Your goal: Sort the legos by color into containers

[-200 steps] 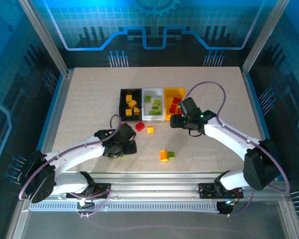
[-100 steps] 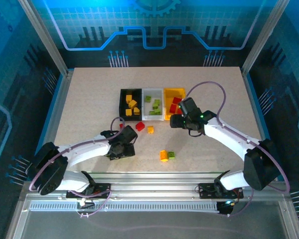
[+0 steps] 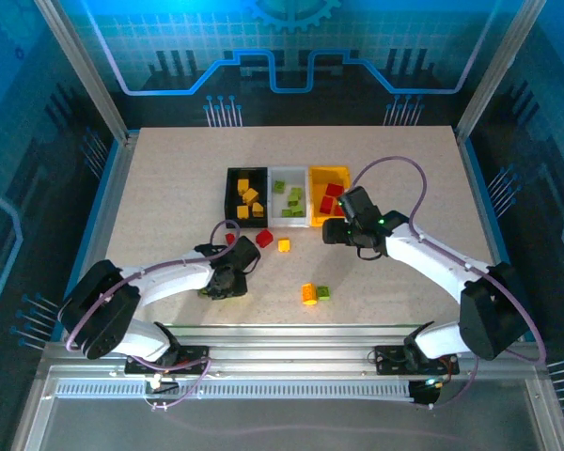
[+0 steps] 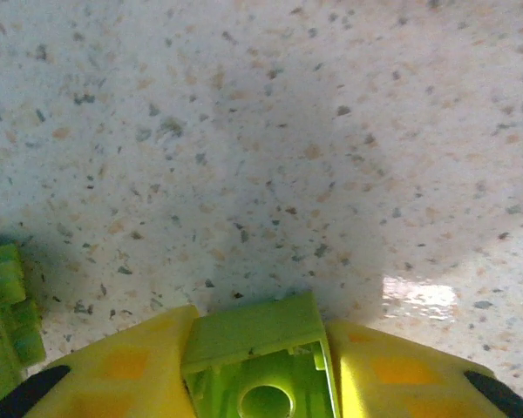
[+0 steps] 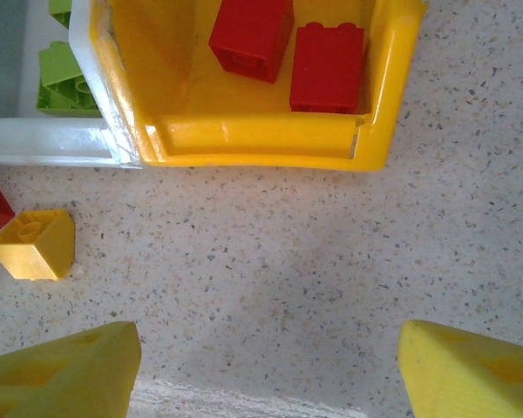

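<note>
Since a second ago the left arm has folded lower toward the bench's near edge, and its left end effector [image 4: 260, 376] has closed: the yellow pads now press both sides of a small green plastic brick [image 4: 251, 335], hollow underside facing the wrist camera, resting on the speckled bench [image 3: 169, 188] left of centre by the near edge. Another green brick [image 4: 4, 305] lies just beside it.

The right end effector [image 5: 266, 348] hangs spread wide and empty, just short of the yellow bin [image 5: 261, 139], where three red bricks lie.

The held brick looks light, rigid and smooth-sided, so a grip across its flat walls should hold, though it could slip or twist.

Green bricks sit in the white bin [image 3: 278, 203], between the black bin [image 3: 229, 197] and the yellow one, at mid-bench. A loose red brick [image 3: 264, 239] and a yellow brick [image 3: 284, 245] lie on the way there. The bench's left side offers open room.
</note>
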Action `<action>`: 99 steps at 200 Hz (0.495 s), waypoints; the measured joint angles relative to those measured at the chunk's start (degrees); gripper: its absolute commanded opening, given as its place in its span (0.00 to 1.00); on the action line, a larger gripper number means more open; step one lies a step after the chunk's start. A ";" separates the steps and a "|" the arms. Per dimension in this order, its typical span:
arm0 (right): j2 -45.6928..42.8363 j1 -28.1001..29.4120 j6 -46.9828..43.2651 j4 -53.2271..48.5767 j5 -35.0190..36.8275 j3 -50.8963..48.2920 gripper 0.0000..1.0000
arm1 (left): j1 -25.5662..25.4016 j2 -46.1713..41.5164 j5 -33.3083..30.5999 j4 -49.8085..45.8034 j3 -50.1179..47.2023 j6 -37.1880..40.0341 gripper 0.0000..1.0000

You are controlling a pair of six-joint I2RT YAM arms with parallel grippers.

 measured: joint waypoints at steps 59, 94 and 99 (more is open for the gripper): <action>-1.18 -0.52 0.22 0.17 0.00 -0.09 0.78 | -0.57 2.62 -0.57 -0.66 19.19 4.17 0.33; -1.49 -0.79 0.22 0.13 -0.15 -0.09 0.78 | 0.48 15.76 -2.40 1.95 39.76 9.16 0.32; -1.55 -0.81 0.22 0.11 -0.17 -0.09 0.78 | 0.96 18.12 -2.56 2.38 42.45 9.84 0.32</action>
